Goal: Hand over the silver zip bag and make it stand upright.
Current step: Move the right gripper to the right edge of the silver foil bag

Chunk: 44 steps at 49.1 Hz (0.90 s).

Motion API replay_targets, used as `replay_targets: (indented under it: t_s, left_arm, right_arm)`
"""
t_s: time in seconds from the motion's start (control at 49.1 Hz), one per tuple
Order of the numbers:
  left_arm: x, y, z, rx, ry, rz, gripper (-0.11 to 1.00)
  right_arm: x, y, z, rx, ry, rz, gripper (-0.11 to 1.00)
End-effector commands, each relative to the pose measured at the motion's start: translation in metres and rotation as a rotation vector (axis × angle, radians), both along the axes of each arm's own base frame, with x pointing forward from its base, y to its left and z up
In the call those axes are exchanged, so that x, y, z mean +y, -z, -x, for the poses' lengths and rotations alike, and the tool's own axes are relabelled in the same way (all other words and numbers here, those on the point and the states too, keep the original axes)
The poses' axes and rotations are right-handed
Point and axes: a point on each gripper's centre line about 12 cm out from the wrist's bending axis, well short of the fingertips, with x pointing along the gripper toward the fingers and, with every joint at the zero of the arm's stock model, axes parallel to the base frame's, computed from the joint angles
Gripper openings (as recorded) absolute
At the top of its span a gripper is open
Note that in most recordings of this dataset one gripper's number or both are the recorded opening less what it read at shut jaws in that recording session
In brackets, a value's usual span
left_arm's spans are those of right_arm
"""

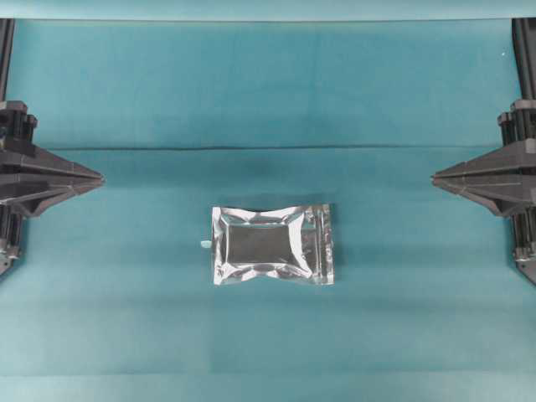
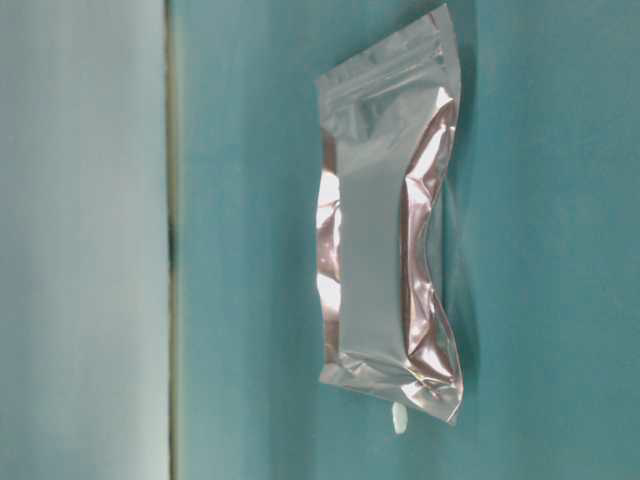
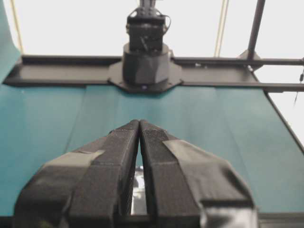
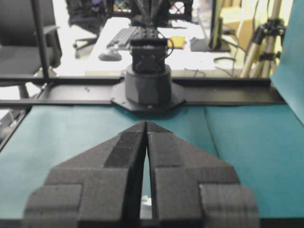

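Foil this thin should be light, slick and easily dented, so the crinkled sealed edge or the zip strip looks the safest hold. The silver zip bag (image 1: 272, 244) lies flat on the teal tabletop (image 1: 268, 92), puffed and mirror-bright, midway between the left pincer (image 1: 99, 178) and right pincer (image 1: 435, 177), well apart from both. Each is pressed together, empty.

Silver zip bag (image 1: 272, 244) flat mid-table — tools (image 1: 99, 178) (image 1: 435, 177) well apart, seemingly closed.
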Motion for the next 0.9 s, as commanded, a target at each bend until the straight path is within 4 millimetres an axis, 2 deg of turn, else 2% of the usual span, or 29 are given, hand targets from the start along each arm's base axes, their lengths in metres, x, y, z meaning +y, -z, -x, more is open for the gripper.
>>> replay_targets:
  t_s: [0.0,0.061,0.122,0.265,0.529,0.753,0.876]
  left_arm:
    - [-0.002,-0.007,-0.005,-0.003,0.013,-0.013,0.14]
    - [-0.003,-0.008,-0.008,0.009,0.015,-0.012,0.09]
    - [-0.003,-0.009,-0.012,0.023,0.018,-0.012,0.02]
    - [-0.008,-0.007,-0.026,0.063,0.036,-0.014,0.01]
    - [-0.011,0.001,-0.053,0.153,0.045,-0.029,0.01]
    - [-0.011,0.002,-0.055,0.182,0.045,-0.028,0.01]
    - [-0.010,0.003,-0.056,0.194,0.042,-0.028,0.01]
  right_arm:
    - [0.002,-0.004,-0.003,-0.006,-0.011,-0.042,0.15]
    - [0.001,0.000,-0.007,0.021,-0.003,-0.139,0.17]
    - [-0.001,0.006,-0.013,0.063,0.011,-0.272,0.10]
    - [0.002,0.028,-0.029,0.215,0.023,-0.460,0.01]
    - [0.012,0.061,-0.063,0.434,0.066,-0.690,0.01]
    - [0.009,0.090,-0.080,0.528,0.174,-0.938,0.05]
    - [0.008,0.109,-0.086,0.570,0.227,-1.019,0.12]
